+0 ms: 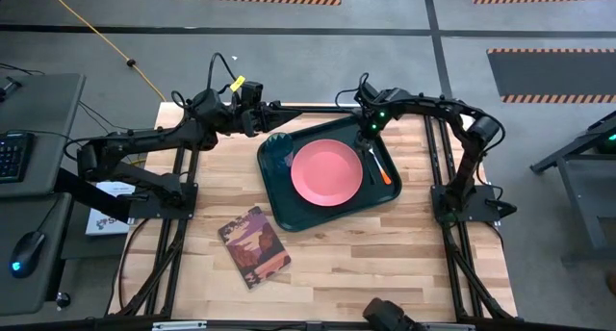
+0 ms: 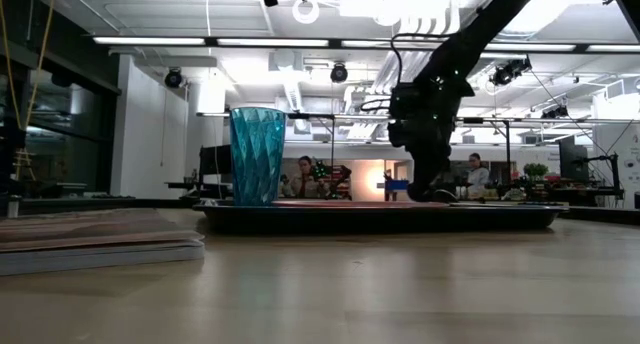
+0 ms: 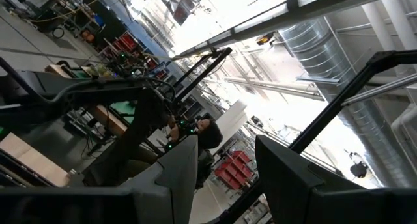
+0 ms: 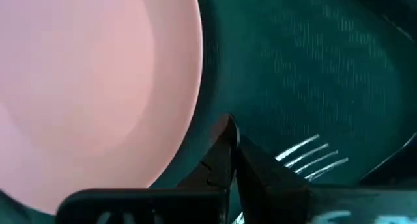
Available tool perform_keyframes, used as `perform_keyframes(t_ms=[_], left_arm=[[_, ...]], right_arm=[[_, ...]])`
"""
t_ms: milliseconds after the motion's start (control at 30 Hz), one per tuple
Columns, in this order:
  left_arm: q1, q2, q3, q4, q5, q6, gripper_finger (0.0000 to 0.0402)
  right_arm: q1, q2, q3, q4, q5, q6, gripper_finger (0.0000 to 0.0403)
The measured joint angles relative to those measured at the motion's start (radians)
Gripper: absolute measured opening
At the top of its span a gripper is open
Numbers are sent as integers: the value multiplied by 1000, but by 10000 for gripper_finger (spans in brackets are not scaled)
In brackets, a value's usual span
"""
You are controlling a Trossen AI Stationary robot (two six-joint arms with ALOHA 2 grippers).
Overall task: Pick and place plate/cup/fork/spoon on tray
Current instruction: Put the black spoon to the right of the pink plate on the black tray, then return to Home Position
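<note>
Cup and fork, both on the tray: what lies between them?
The plate lies between the cup and the fork, in the high view.

We see a maroon patterned book (image 1: 254,245) lying flat on the wooden table (image 1: 385,254). Off the table's left side sit a keyboard (image 1: 12,156) and mouse (image 1: 29,246).

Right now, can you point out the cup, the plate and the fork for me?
cup (image 2: 257,154), low view, middle of its ribbed teal wall.
plate (image 1: 327,171), high view, centre of its pink face.
fork (image 4: 311,156), right wrist view, on the silver tines lying in the tray.
</note>
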Motion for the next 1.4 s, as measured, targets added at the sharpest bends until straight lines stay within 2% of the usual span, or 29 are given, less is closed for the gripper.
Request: perform_keyframes(t_ms=[367, 533, 1100, 1267, 1400], left_arm=[[-4, 0, 0, 0, 6, -1, 143], [-6, 0, 0, -1, 8, -2, 143], [-36, 0, 0, -1, 8, 0, 143], [-36, 0, 0, -1, 8, 0, 143], [-22, 0, 0, -1, 32, 0, 143]], right_arm=[[32, 0, 0, 33, 66, 34, 2], [32, 0, -3, 42, 112, 82, 20], [32, -4, -69, 110, 136, 201, 79], [12, -76, -69, 111, 224, 194, 105], [-27, -180, -69, 97, 227, 207, 117]])
